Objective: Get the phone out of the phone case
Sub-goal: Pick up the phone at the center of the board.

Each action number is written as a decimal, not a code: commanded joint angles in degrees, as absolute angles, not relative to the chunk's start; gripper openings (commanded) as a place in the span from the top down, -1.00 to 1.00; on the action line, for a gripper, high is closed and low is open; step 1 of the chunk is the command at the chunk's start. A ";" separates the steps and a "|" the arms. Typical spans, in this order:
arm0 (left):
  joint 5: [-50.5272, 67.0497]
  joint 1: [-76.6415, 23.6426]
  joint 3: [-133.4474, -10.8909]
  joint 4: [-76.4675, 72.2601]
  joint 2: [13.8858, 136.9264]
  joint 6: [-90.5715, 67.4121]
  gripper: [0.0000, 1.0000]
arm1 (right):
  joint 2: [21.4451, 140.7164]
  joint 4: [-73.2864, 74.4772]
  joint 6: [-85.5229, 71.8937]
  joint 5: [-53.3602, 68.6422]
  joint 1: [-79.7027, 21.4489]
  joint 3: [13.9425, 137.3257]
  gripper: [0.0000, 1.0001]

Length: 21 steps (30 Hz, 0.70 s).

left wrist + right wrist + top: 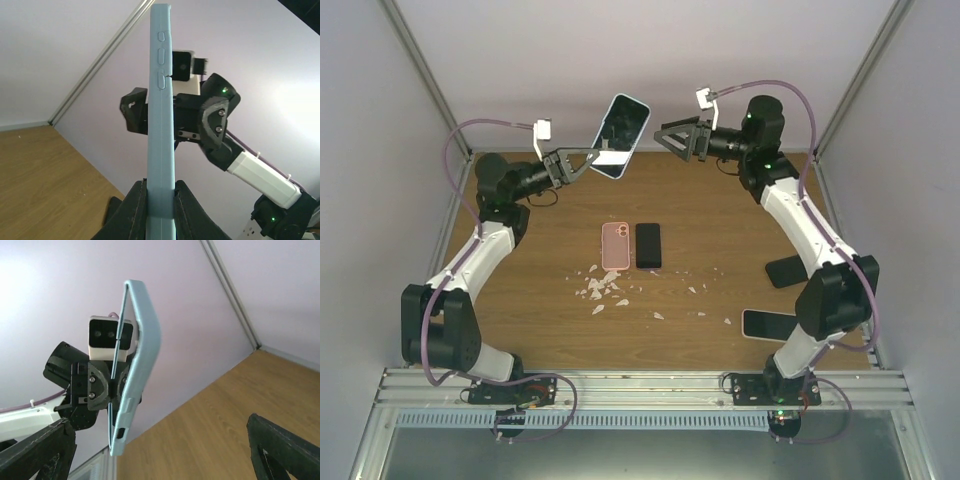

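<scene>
1. Nearest the arm bases, a bare phone (768,324) is seen at the right edge of the desk (720,230), and pale scraps (603,288) are scattered near the middle.
2. Just beyond the scraps, a pink phone-shaped item (615,245) and a black phone (648,245) are laid side by side. Whether the pink one is a phone or a case cannot be told.
3. Farther back, above the far side of the desk, the cased phone (621,135) is held tilted in the air. Its lower end is pinched front-to-back by the left gripper (592,158).
4. The right gripper (665,138) is spread wide and faces the phone from just beside it, touching nothing.
5. The phone is judged light, stiff, smooth and breakable if dropped. The blue case (137,370) is judged soft and slightly tacky, so it should flex away at the rim.
6. A hold on the free upper corner of the case lip is suggested, so that it can be peeled back. The pinch at the lower end may clamp phone and case together.
</scene>
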State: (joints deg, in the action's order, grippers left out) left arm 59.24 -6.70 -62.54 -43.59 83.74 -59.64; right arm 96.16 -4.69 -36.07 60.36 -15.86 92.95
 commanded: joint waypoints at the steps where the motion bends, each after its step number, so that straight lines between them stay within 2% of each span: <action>1: 57.53 -6.74 -60.82 -51.02 80.31 -60.68 1.00 | 97.17 -14.56 -45.09 61.89 -16.88 90.96 -0.85; 9: 56.61 -7.63 -60.20 -48.27 79.99 -58.64 1.00 | 99.70 -19.12 -48.66 60.42 -21.86 91.91 -0.77; 21: 56.54 -7.98 -59.16 -48.78 79.62 -58.62 1.00 | 102.73 -20.19 -53.18 58.52 -23.48 93.89 -0.30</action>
